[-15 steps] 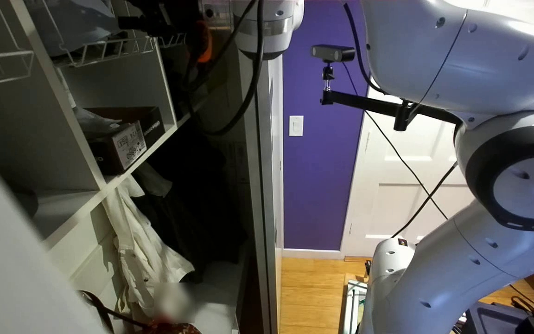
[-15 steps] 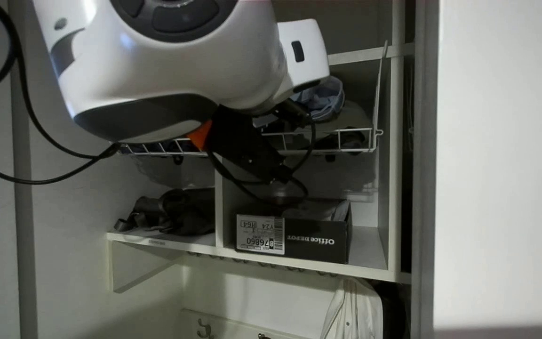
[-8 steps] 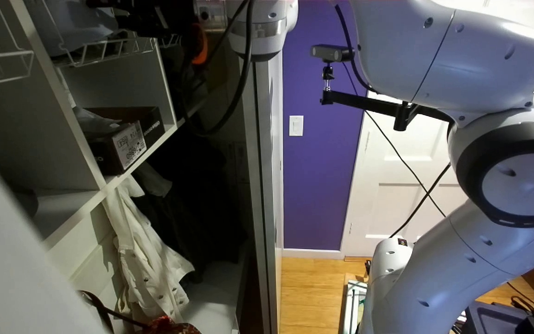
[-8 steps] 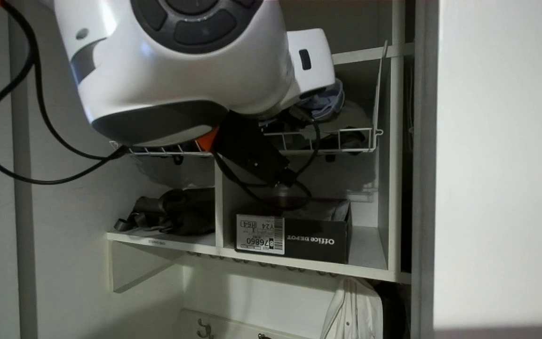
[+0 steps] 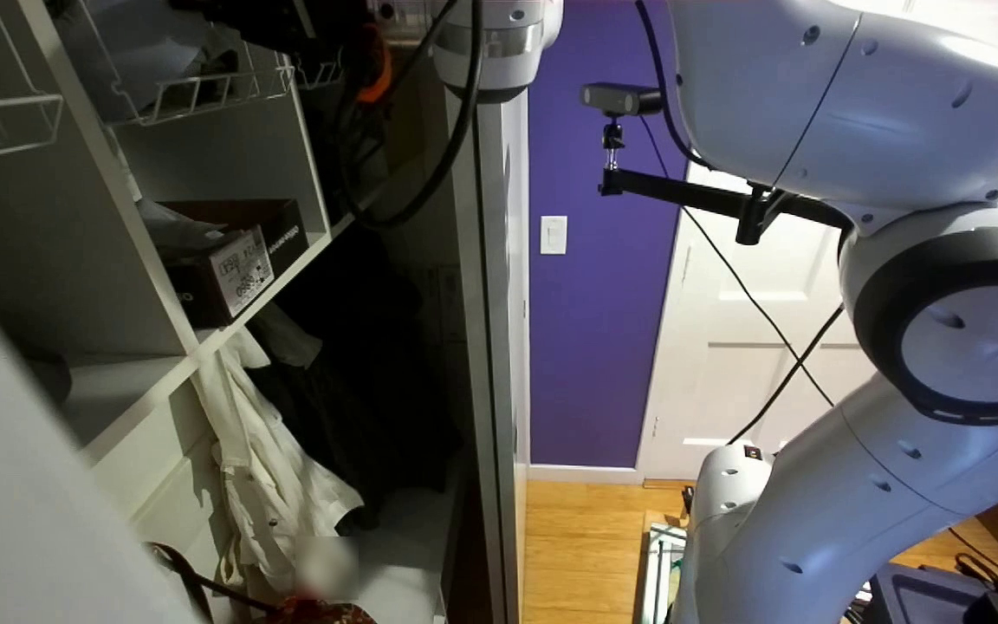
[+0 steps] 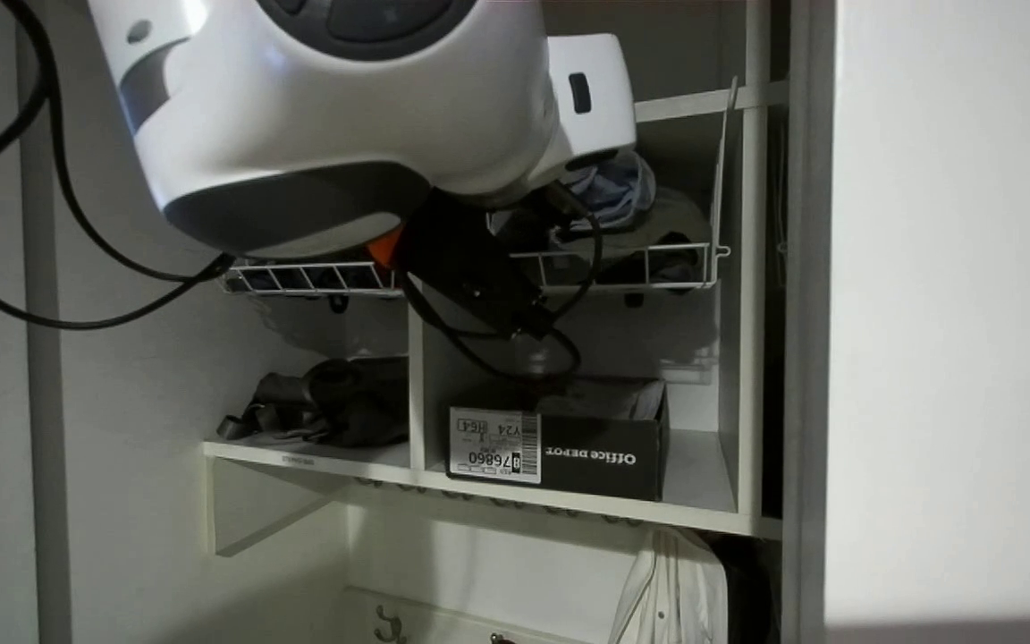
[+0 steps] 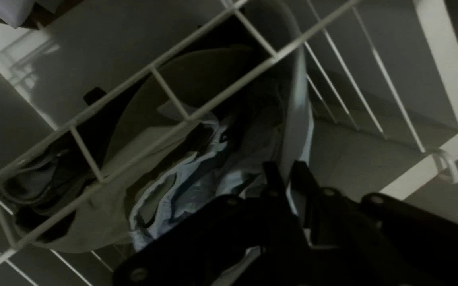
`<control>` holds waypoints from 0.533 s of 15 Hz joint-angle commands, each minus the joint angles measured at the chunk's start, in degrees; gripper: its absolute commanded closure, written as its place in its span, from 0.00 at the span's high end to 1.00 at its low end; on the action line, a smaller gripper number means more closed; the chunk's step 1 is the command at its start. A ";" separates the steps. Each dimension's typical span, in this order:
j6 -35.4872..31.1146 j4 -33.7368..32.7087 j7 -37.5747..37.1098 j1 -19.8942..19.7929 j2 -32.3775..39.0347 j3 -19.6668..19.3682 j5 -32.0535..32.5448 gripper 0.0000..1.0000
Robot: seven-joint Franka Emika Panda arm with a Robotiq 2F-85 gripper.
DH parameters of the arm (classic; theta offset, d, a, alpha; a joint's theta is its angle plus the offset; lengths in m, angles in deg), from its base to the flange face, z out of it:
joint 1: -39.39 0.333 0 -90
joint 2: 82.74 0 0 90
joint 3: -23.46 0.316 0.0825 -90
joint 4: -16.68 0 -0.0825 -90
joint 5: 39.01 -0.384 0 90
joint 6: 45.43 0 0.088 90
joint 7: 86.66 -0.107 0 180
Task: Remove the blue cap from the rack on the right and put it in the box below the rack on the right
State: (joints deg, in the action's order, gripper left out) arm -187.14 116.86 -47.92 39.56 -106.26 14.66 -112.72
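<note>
The blue cap (image 7: 201, 194), a crumpled grey-blue cloth piece, lies in the white wire rack (image 7: 229, 90). Its broad edge runs up between the fingertips of my gripper (image 7: 286, 165), which is shut on that edge. In both exterior views the cap shows partly, as blue cloth (image 6: 618, 192) beside the hand and a grey-blue mass (image 5: 139, 61) at top left. The robot's hand hides much of the rack (image 6: 710, 266) and the jaws. Below the rack stands the box (image 6: 600, 456), with a white label and pale and dark contents.
An olive cap (image 7: 153, 139) and dark cloth items (image 7: 34, 182) share the rack. Its front lip rises close to my jaws. A shelf divider (image 6: 417, 385) separates the box from a dark bundle (image 6: 327, 402). A white shirt (image 6: 671, 581) hangs lower down. Black cable (image 6: 479, 358) loops under the hand.
My hand moved toward the rack and dipped, then rose slightly over the last half second. The jaws have come together. The cap's cloth beside the hand has shifted a little upward.
</note>
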 commanded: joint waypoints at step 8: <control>5.04 -0.68 -6.11 0.05 -2.38 -3.07 -7.09 0.02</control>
State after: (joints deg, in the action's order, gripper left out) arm -181.75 116.59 -52.55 39.57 -108.28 12.67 -114.50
